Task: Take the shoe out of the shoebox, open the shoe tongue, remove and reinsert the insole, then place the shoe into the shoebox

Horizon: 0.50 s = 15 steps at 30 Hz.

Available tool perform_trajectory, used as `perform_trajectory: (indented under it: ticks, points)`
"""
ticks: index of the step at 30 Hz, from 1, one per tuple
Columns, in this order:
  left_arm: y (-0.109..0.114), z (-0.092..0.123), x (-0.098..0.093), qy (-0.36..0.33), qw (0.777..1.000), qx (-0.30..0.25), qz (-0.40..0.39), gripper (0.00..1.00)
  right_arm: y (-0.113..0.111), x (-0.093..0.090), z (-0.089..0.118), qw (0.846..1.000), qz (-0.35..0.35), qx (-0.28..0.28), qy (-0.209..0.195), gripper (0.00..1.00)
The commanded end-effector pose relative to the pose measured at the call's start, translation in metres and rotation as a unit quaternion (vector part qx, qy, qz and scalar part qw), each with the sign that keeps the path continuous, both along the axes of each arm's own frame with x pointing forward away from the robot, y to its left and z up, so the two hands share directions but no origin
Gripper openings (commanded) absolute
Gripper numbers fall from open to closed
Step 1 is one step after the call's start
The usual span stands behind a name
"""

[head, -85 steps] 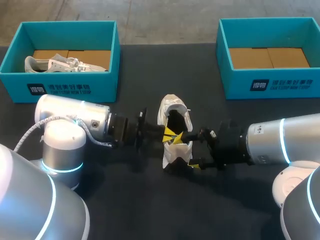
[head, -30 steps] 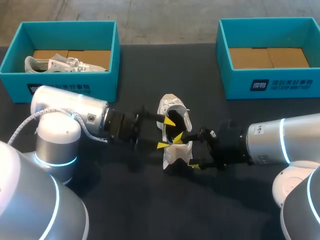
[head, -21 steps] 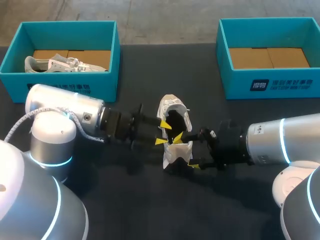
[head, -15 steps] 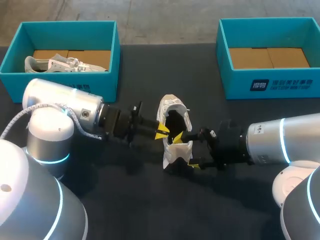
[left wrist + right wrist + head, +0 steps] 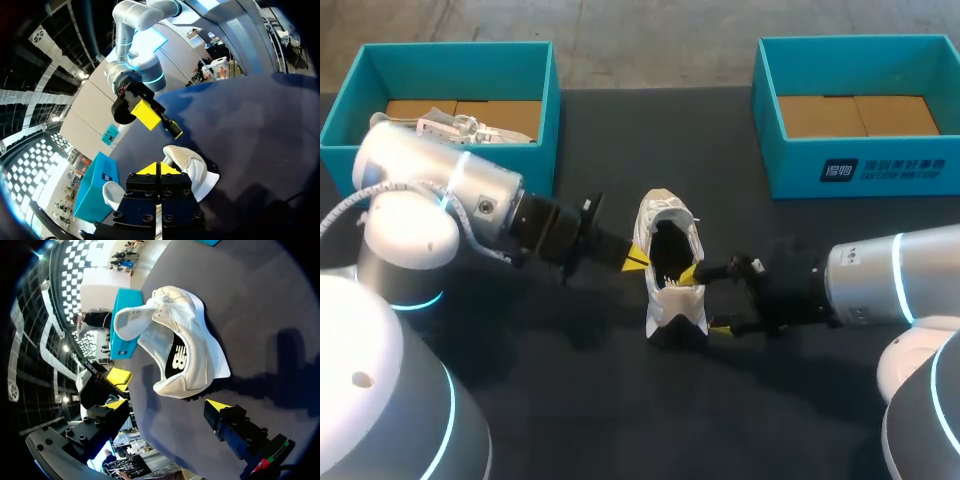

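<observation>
Right gripper [image 5: 706, 300], lower centre-right: fingers spread, flanking the white sneaker's [image 5: 670, 262] near end; I see no pinch. Sneaker, frame centre, on the table [image 5: 620, 400]: long axis runs up-frame, between my arms. Left gripper [image 5: 636, 260]: tips pressed together, just beside its left flank. The head and right wrist views show the insole [image 5: 175, 359] inside.

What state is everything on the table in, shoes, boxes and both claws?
white shoe: standing on its sole, tongue folded open
left shoebox: open, no lid
second shoe: lying inside the left shoebox
right shoebox: open, no shoe inside
left claw: shut, beside the white shoe
right claw: open, white shoe ahead of it
</observation>
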<state>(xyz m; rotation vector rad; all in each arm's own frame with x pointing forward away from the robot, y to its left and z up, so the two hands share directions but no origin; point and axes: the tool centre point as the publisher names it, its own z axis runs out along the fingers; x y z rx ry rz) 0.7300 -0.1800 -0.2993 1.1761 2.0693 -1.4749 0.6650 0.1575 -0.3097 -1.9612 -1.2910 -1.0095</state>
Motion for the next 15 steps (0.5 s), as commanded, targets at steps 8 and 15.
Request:
perform_trajectory:
  ticks: [8,15]
  points:
    - [0.005,0.022,0.002,-0.020,0.993,0.113,-0.039,0.00,-0.060,-0.014,0.022,1.000,0.001,0.000,0.003,1.00]
    - [0.003,0.031,0.006,-0.034,0.981,0.175,-0.070,0.00,-0.085,-0.027,0.026,1.000,0.006,0.000,0.016,1.00]
